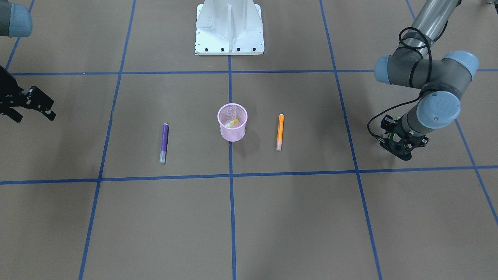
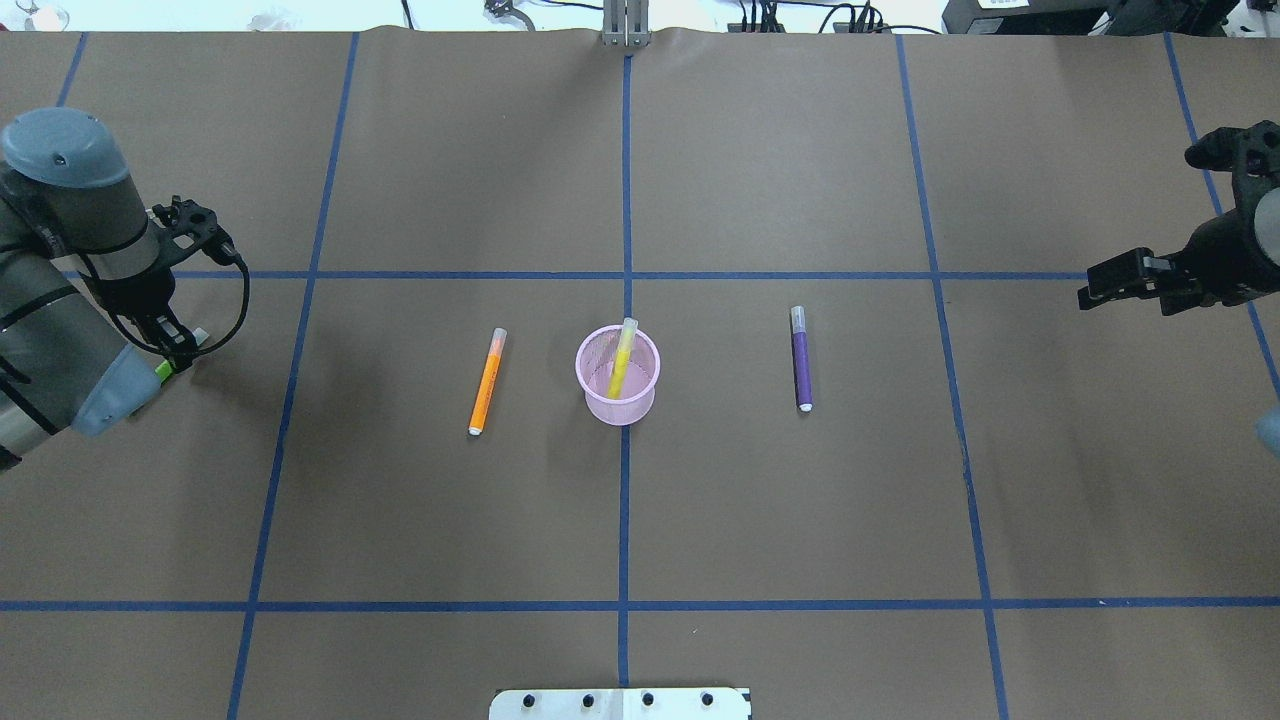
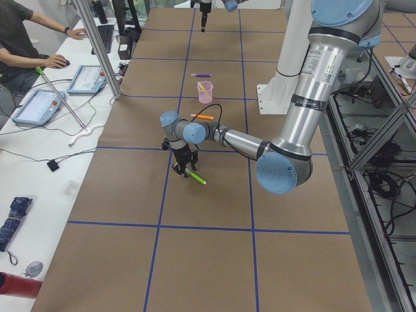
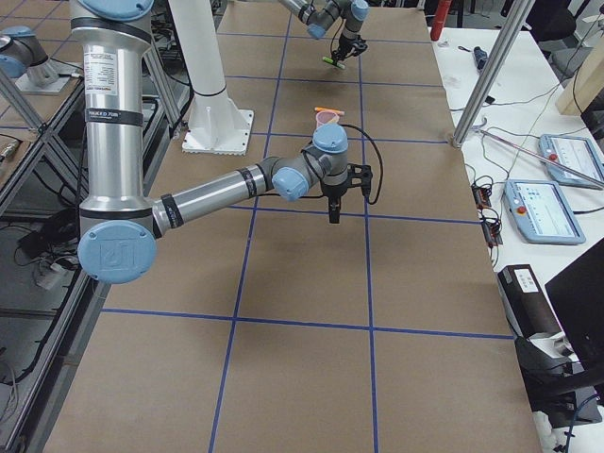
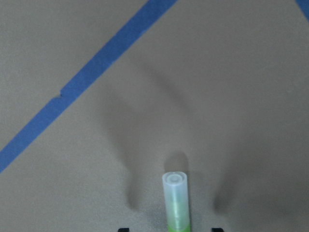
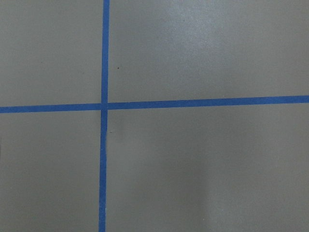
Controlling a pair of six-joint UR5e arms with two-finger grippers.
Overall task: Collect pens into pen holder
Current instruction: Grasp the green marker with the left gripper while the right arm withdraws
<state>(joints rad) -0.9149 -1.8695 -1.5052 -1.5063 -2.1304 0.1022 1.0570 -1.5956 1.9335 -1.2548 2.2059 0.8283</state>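
Note:
The pink mesh pen holder (image 2: 617, 390) stands at the table's middle with a yellow pen (image 2: 621, 357) leaning inside it. An orange pen (image 2: 487, 382) lies to its left and a purple pen (image 2: 801, 360) to its right, both flat on the table. My left gripper (image 2: 176, 352) is at the table's far left, closing on a green pen (image 3: 195, 177), whose pale cap shows in the left wrist view (image 5: 175, 191) just above the paper. My right gripper (image 2: 1095, 292) hangs at the far right, open and empty, well away from the purple pen.
Brown paper with blue tape grid lines (image 2: 625, 275) covers the table. The robot's white base (image 1: 229, 27) stands at the near edge behind the holder. Operators' desks with tablets (image 3: 84, 78) line the far side.

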